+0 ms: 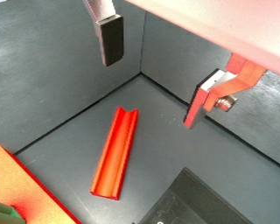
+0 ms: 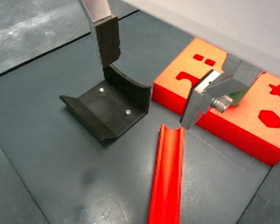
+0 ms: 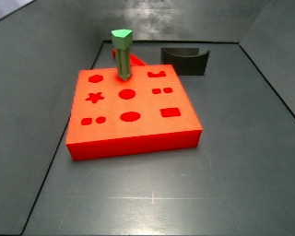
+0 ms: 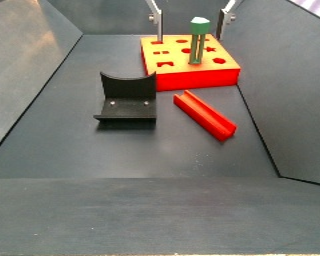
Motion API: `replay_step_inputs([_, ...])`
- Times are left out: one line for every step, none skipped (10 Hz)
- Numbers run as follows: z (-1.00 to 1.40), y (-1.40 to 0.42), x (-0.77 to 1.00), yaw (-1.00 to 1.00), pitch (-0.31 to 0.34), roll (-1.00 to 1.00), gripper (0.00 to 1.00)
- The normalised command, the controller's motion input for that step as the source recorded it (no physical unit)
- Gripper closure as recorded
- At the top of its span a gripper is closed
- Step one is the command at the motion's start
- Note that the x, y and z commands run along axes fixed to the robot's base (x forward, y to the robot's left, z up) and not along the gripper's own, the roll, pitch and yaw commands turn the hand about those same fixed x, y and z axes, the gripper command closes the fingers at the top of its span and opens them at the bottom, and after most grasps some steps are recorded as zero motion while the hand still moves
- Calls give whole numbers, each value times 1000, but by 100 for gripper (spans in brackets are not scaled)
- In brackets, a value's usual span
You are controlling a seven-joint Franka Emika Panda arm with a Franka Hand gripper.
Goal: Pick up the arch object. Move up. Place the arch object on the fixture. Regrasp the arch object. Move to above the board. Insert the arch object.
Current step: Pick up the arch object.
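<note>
While lying flat on the dark floor, arch object (image 4: 204, 113) free of any grip, set between fixture (image 4: 125, 100) and the enclosure's right wall in that side view, its far end near the front edge of board (image 4: 216, 72). Seen in both wrist views as a long red channel with a notched end (image 1: 115, 153) (image 2: 166, 175), directly below the gripper (image 2: 154, 74). Gripper raised well clear of the floor, fingers spread wide apart with nothing between them: one dark pad (image 1: 111, 42) and the opposite silver plate (image 1: 212, 89) well separated. Same spread visible over the fixture (image 2: 108, 108) and the board's corner (image 2: 184, 66). In a side view only the two fingertips (image 4: 156, 14) showing at 12 o'clock, hanging above the arch object.

Green hexagonal-topped post (image 4: 199, 38) upright in the board, also clear in a side view (image 3: 122, 55), toward the board's (image 3: 132, 138) 12 o'clock edge. Fixture (image 3: 184, 61) at roughly 1 o'clock from the board there, apart from it. A sliver of the arch object (image 3: 143, 63) just visible behind the post.
</note>
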Motion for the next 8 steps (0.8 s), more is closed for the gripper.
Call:
replay_step_inputs([-11, 77, 34, 169, -14, 0, 0])
replay_step_inputs([-431, 0, 0, 831, -356, -23, 0])
replay_step_inputs([-403, 0, 0, 983, -290, -127, 0])
replay_step_inputs([-654, -31, 0, 989, -101, 0, 0])
replay_step_inputs([-960, 0, -111, 1000, -17, 61, 0])
replay_step_inputs([-980, 0, -114, 1000, -14, 71, 0])
replay_step_inputs([-1000, 0, -391, 857, -59, 53, 0])
replay_step_inputs([-1000, 0, -526, 563, 0, 31, 0])
